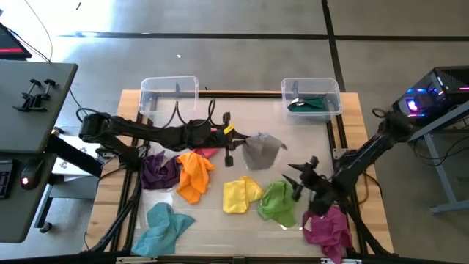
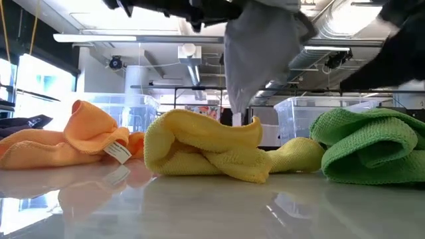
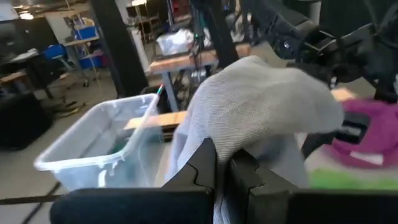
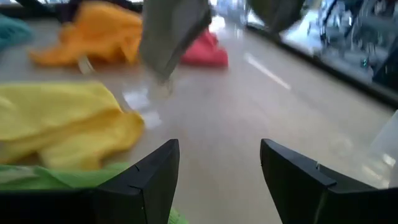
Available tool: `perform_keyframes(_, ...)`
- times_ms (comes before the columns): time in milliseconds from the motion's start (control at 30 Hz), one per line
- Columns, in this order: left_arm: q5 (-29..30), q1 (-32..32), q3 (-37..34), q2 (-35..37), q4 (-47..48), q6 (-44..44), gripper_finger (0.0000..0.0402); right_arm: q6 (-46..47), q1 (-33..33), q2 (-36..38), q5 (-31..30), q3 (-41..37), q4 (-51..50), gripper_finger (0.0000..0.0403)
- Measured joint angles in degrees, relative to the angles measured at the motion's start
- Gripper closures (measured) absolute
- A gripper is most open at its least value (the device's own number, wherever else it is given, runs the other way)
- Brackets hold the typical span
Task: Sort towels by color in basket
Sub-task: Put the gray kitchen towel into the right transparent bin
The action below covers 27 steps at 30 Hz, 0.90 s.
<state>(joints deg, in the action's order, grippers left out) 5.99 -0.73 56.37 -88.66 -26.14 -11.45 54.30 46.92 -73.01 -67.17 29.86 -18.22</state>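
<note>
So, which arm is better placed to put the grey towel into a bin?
The left. Its gripper is already shut on the grey towel, lifted clear of the table. The right gripper hangs open and empty near the lime green towel.

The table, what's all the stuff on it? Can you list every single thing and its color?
grey towel: 1, grey, held up above the table's middle
orange towel: 1, orange, left of centre
purple towel: 1, purple, left of the orange one
pink towel: 1, pink, mostly hidden under the left arm
yellow towel: 1, yellow, front centre
lime green towel: 1, lime green, right of the yellow one
magenta towel: 1, magenta, front right corner
teal towel: 1, teal, front left
dark green towel: 1, dark green, inside the back right bin
clear bins: 2, see-through, back edge
left claw: 1, dark, gripping the grey towel
right claw: 1, dark, open, beside the lime green towel
</note>
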Motion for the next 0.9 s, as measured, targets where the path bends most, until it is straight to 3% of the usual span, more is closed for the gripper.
perform_keyframes(133, -0.9, -0.5, -0.3, -3.2, -1.9, 3.1, 0.0401, -2.8, 3.6, 4.4, -6.0, 4.8, -7.2, 0.0183)
perform_keyframes(267, -1.0, -0.4, -0.4, -6.1, -4.6, 3.9, 0.0401, -12.2, 2.5, 7.3, -8.9, 8.6, -7.3, 0.0183)
perform_keyframes(633, -3.9, -0.4, -0.3, -9.1, -7.7, 3.9, 0.0401, -33.3, -13.0, 8.9, 10.6, 9.3, 7.1, 0.0183)
perform_keyframes(800, -4.0, -0.4, -0.3, -9.1, -7.8, 3.9, 0.0401, -40.9, -19.5, 7.7, 14.2, 8.9, 13.4, 0.0184)
perform_keyframes(900, -4.0, -0.4, -0.3, -9.1, -7.8, 3.8, 0.04, -44.1, -22.4, 6.8, 19.8, 8.9, 17.2, 0.0199)
